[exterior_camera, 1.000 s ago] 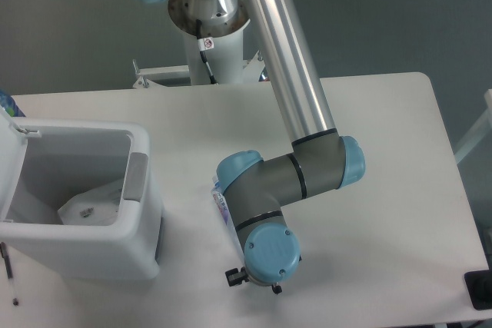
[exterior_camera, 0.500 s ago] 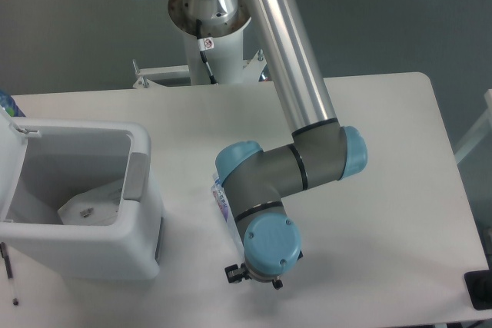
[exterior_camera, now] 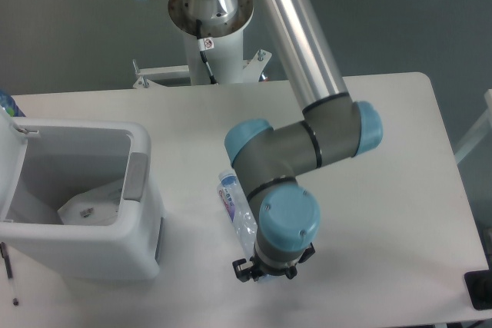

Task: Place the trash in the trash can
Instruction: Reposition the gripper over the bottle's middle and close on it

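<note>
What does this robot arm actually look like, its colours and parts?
The arm is a shiny silver tube joined to dark grey elbow and wrist segments, each joint closed by a round light-blue cap. A black cable runs down its white base. The hand is hidden beneath the wrist.

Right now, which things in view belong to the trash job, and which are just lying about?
Part of the job:
- crushed water bottle held in the gripper, beside the arm's wrist
- white wrapper lying inside the trash can
- trash can, lid open

Just lying about:
- thin dark pen-like item at the left table edge
- black object at the right edge
</note>
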`<state>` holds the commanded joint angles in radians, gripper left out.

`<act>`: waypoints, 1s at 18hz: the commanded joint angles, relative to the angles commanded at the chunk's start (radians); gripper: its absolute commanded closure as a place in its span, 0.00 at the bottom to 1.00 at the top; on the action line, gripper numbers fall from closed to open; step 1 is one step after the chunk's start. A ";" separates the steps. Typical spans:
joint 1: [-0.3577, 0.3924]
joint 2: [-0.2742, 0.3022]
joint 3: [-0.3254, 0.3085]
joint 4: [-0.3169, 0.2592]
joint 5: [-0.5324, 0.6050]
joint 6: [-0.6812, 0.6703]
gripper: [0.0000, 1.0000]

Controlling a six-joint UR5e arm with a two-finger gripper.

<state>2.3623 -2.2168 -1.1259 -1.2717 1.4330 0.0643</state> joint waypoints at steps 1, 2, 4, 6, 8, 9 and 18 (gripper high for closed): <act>0.003 0.017 -0.002 0.009 -0.023 0.005 0.49; 0.008 0.029 -0.002 0.015 -0.041 0.008 0.49; 0.020 0.052 0.000 0.035 -0.060 0.008 0.49; 0.031 0.075 0.000 0.063 -0.094 0.008 0.49; 0.046 0.107 0.000 0.101 -0.144 0.008 0.49; 0.054 0.121 0.000 0.126 -0.172 0.008 0.49; 0.110 0.226 0.015 0.301 -0.388 0.008 0.49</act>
<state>2.4728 -1.9911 -1.1106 -0.9712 1.0448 0.0721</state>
